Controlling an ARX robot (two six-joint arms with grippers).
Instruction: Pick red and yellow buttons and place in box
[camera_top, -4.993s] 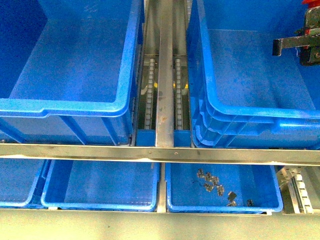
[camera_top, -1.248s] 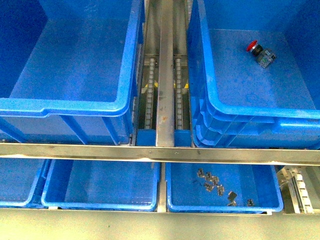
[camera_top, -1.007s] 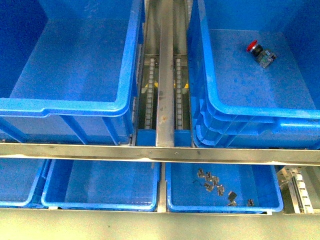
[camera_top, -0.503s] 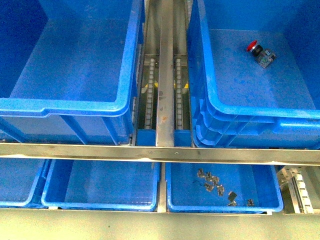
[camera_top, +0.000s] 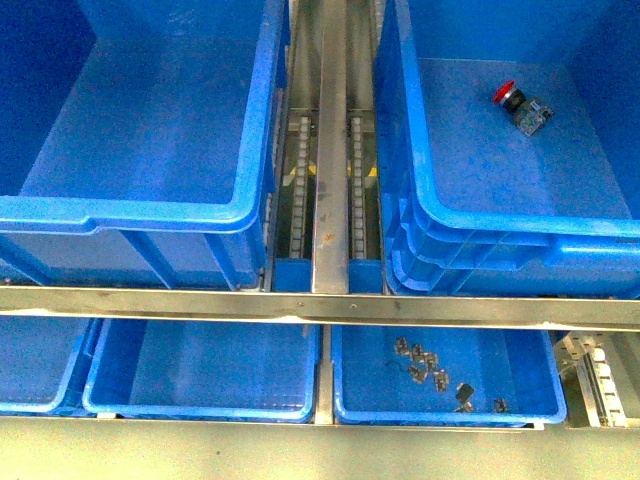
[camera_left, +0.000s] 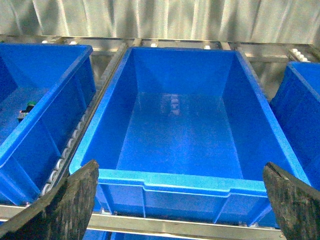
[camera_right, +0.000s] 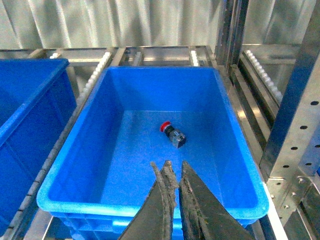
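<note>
A red button with its black-and-grey body lies on its side on the floor of the box, the big blue bin at the right. In the right wrist view the red button rests mid-floor of the box. My right gripper is shut and empty, above the box's near rim and short of the button. My left gripper is open wide, its fingers framing an empty large blue bin. A yellow button is out of view. Neither arm shows in the front view.
An empty large bin stands left of a roller track. A steel rail crosses in front. Below it are shallow trays, one holding small metal parts. A neighbouring bin holds a small green-topped item. A steel upright stands beside the box.
Five seconds ago my right gripper held the red button over the box. The button now lies on the box floor and the gripper has left the front view. Nothing moved in the last second.
</note>
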